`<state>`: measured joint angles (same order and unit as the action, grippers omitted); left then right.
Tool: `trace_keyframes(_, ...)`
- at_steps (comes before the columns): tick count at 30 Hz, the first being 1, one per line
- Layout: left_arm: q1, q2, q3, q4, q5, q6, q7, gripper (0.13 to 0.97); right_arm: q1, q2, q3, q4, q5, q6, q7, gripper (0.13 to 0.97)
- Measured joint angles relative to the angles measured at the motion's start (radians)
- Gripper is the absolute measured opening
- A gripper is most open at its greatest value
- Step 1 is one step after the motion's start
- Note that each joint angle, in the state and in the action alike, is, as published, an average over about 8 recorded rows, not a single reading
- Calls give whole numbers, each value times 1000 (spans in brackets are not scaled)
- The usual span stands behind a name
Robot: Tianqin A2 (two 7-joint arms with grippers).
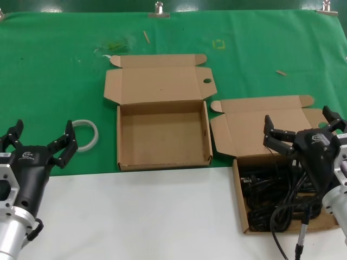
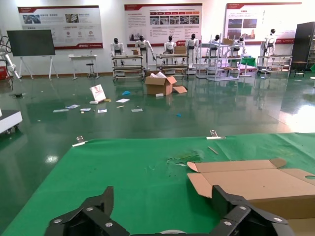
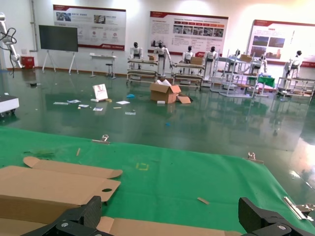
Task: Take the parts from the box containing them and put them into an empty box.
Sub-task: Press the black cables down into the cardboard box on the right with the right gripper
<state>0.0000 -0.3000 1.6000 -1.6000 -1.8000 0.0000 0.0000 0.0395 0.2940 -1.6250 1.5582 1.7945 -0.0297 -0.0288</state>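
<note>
The right gripper [image 1: 301,129] is hovering with its fingers spread wide and nothing between them, poised over the far edge of the box containing them [image 1: 255,225]; the parts [image 1: 274,197], a tangle of thin black cords, are lying just below and slightly nearer the robot than the fingertips. To do this pick well, I judge the gripper should be coming down over a thick knot of loops rather than a single strand, so that the closing fingers are gathering a whole bundle; it should also be keeping clear of the cardboard wall and of the slanted lid [image 1: 260,127] behind it, since a snagged flap could drag the box. A slow lift looks wise, because the cords appear interlaced and one bundle may pull its neighbour along.

The right arm is reaching in from the robot's right, wrist angled forward and down; the empty box [image 1: 162,135] is sitting well to the left of this gripper, its lid laid back flat. The left gripper [image 1: 40,142] is waiting, jaws likewise wide and holding nothing, with a whitish ring [image 1: 87,135] just ahead and to the right of its fingertips.
</note>
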Motion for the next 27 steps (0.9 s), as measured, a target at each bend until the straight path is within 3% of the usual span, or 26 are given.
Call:
trace_keyframes(4, 0, 0, 0, 0, 0, 0, 0, 706, 11, -10, -2, -11, -1, -10, -6, 966)
trace_keyframes(12, 0, 0, 0, 0, 0, 0, 0, 492, 47, -21, -25, -47, -4, -34, -12, 966)
trace_keyframes(14, 0, 0, 0, 0, 0, 0, 0, 492, 55, -13, -37, -53, -5, -37, -7, 966)
trace_keyframes(16, 0, 0, 0, 0, 0, 0, 0, 492, 63, 2, -55, -58, -7, -40, 2, 966)
trace_keyframes(24, 0, 0, 0, 0, 0, 0, 0, 309, 109, 107, -140, -77, -30, -80, 55, 966)
trace_keyframes(27, 0, 0, 0, 0, 0, 0, 0, 280, 135, 155, -166, -89, -44, -119, 71, 966)
